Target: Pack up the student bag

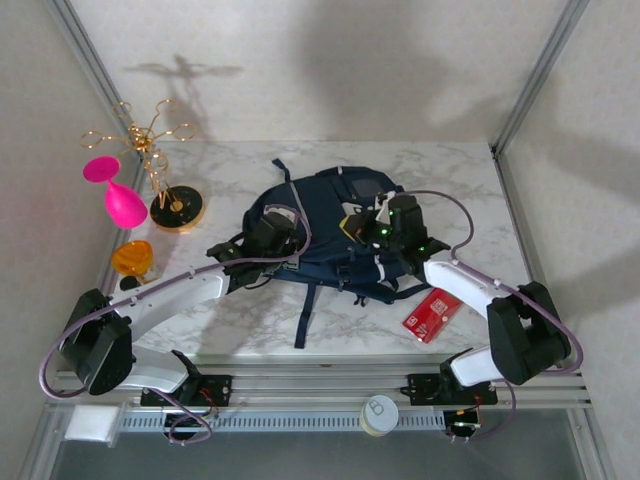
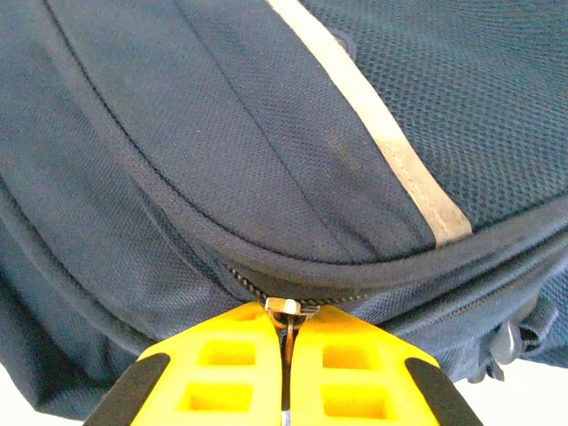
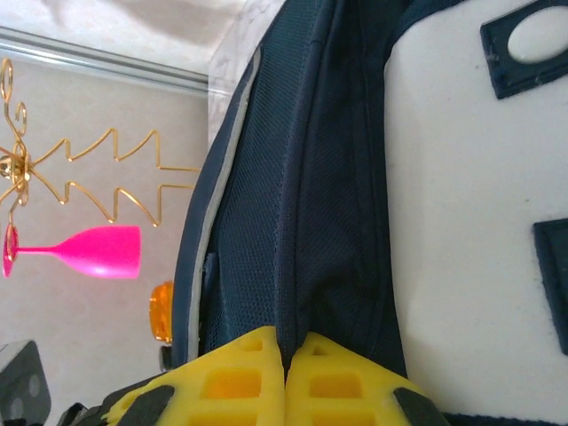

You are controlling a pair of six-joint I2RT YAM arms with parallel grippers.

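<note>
The student bag (image 1: 330,225), a navy-blue backpack with pale trim, lies in the middle of the marble table. My left gripper (image 1: 268,235) is at its left side, and its yellow fingers (image 2: 235,364) are shut on the metal zipper pull (image 2: 286,309) of the bag (image 2: 266,133). At the bag's right side my right gripper (image 1: 385,228) is shut too. Its yellow fingers (image 3: 240,382) pinch a fold of the navy fabric (image 3: 297,293) beside a white panel (image 3: 470,222).
A gold wire stand (image 1: 160,150) on a round base stands at the back left with a pink goblet (image 1: 118,195) and an orange cup (image 1: 132,258) near it. A red booklet (image 1: 432,314) lies at the front right. A white cap (image 1: 379,412) rests on the front rail.
</note>
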